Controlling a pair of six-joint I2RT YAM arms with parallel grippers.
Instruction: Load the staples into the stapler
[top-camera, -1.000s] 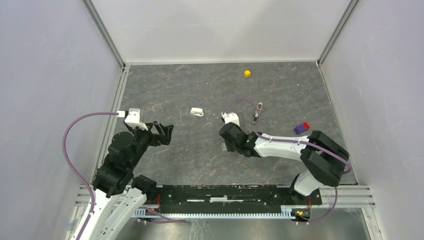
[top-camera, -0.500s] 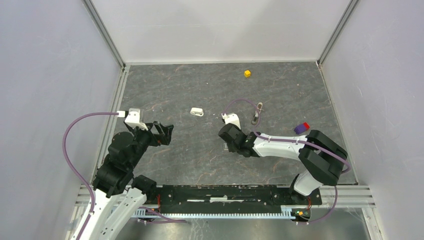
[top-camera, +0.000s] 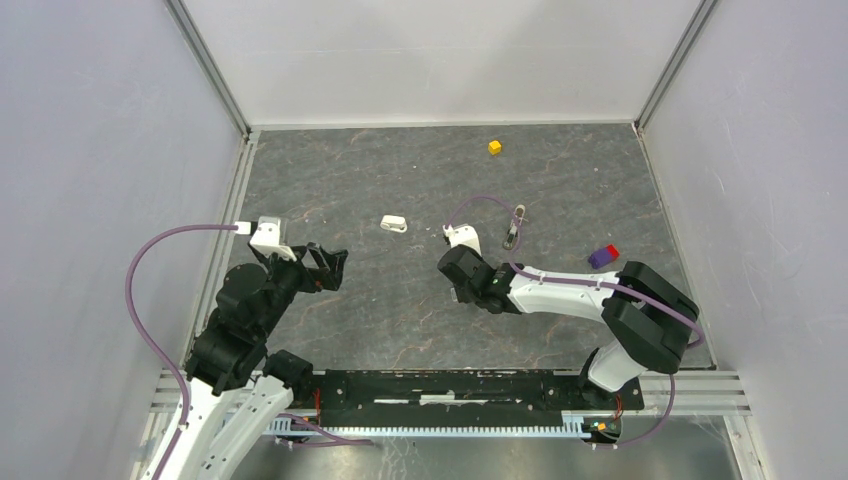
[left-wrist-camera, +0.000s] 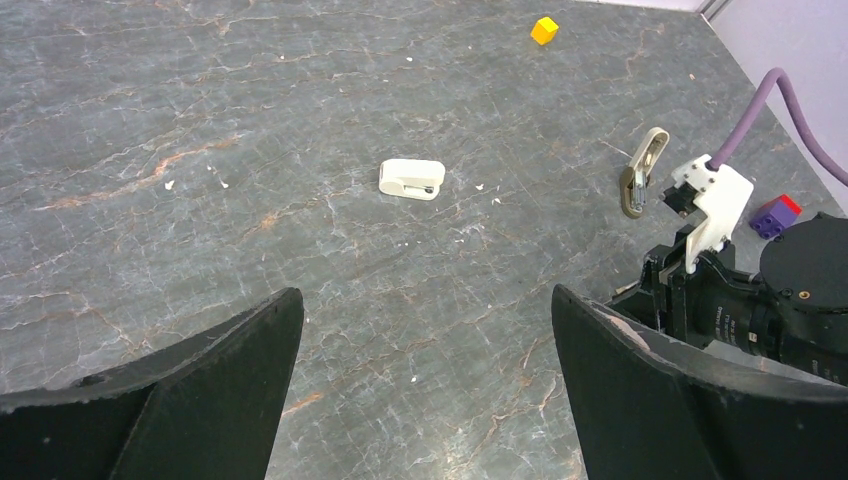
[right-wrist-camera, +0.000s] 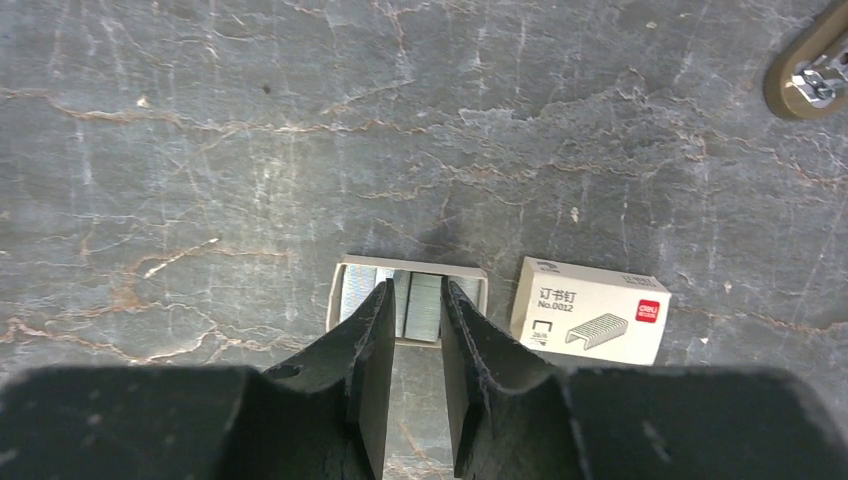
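Note:
The staples (right-wrist-camera: 422, 303) lie as silvery strips in a small pale-rimmed tray on the grey stone table. My right gripper (right-wrist-camera: 417, 290) points down at the tray. Its jaws stand narrowly apart, with the tips astride a strip in the tray's middle. In the top view the right gripper (top-camera: 457, 293) covers the tray. The stapler (top-camera: 394, 223) is small and olive-brown. It lies open on the table, to the right of and beyond the right gripper, and also shows in the left wrist view (left-wrist-camera: 411, 179). My left gripper (top-camera: 330, 262) is wide open and empty in its own view (left-wrist-camera: 428, 300), and is held above the table.
A pale printed staple box sleeve (right-wrist-camera: 590, 312) lies just right of the tray. A small white item (top-camera: 514, 226) lies to the left of and beyond the right gripper. A yellow cube (top-camera: 494, 147) sits at the back. A purple and red block (top-camera: 603, 255) sits at the right.
My right gripper has shifted slightly over the staple tray and now covers more of it in the top view. The left arm has not moved.

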